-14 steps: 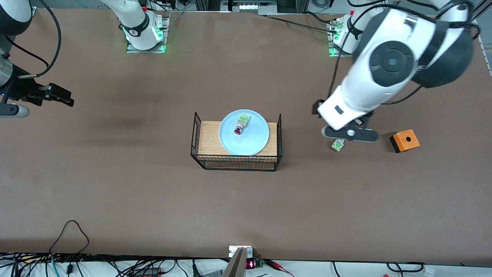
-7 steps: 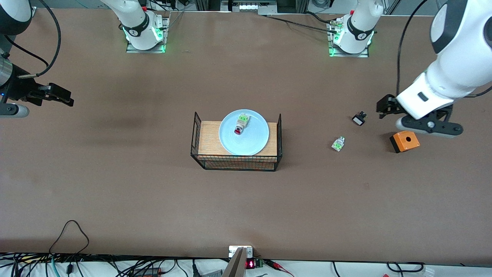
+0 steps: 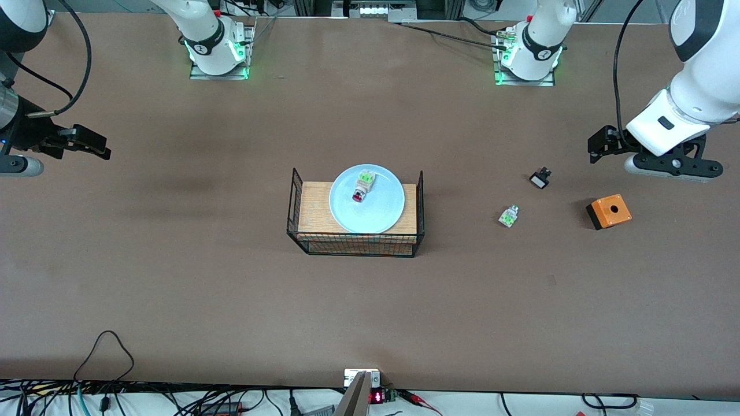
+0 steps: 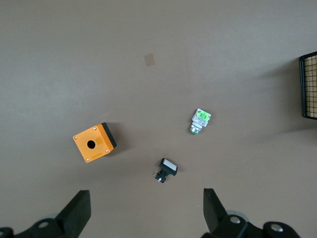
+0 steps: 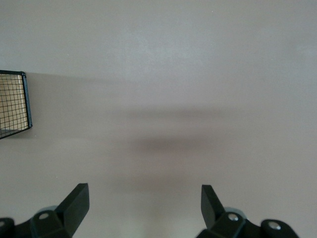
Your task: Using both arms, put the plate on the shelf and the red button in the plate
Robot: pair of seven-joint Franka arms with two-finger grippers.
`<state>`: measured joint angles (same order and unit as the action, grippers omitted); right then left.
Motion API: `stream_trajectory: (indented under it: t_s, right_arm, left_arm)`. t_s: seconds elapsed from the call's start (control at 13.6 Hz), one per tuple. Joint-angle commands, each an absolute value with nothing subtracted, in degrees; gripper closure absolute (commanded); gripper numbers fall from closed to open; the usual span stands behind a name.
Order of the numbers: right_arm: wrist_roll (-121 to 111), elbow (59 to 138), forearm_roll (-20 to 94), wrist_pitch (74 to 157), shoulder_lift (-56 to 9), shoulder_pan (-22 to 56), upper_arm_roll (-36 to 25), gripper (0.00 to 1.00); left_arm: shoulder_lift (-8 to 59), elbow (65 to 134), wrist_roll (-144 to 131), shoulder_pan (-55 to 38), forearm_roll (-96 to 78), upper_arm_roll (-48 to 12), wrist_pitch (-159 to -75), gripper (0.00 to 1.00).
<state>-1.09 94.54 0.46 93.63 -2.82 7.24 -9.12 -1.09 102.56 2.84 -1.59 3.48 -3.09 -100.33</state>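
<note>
The light blue plate [image 3: 366,199] rests on the wooden board in the black wire basket [image 3: 299,196] at the table's middle. The red button [image 3: 362,186] lies on the plate, red cap toward the front camera. My left gripper [image 3: 604,147] is open and empty, up in the air over the bare table at the left arm's end, above the orange box. In the left wrist view its fingers [image 4: 79,210] stand wide apart [image 4: 147,214]. My right gripper [image 3: 87,143] is open and empty over the right arm's end, its fingers [image 5: 75,199] spread over bare table [image 5: 144,210].
An orange box with a hole [image 3: 609,211] [image 4: 94,142], a whitish-green switch with no red cap [image 3: 509,216] [image 4: 199,120] and a small black-and-white switch [image 3: 539,178] [image 4: 167,169] lie on the table between the basket and the left arm's end. Cables run along the front edge.
My left arm has swung away from the whitish-green switch toward the left arm's end of the table, uncovering the black-and-white switch. The right arm has not moved.
</note>
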Motion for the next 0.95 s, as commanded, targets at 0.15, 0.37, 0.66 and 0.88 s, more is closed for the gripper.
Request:
stream_trajectory:
  t_s: [0.15,0.37,0.66,0.88]
  right_arm:
    - [-1.3,94.5,-0.3,93.3,-2.2,7.4,-9.1,0.0]
    - [-1.3,94.5,-0.4,93.3,-2.2,7.4,-9.2,0.0]
    - [-1.3,94.5,-0.4,93.3,-2.3,7.4,-9.1,0.0]
    - [-1.3,94.5,-0.4,93.3,-2.3,7.4,-9.1,0.0]
  left_arm:
    - [-0.8,100.6,4.7,1.2,2.0,-3.2,-98.1,0.0]
    - [-0.9,100.4,4.3,1.1,1.9,-3.6,-97.6,0.0]
    - [-0.1,97.4,4.0,0.5,1.8,-4.0,-94.2,0.0]
    - [1.4,94.6,3.8,0.5,1.8,-3.9,-92.4,0.0]
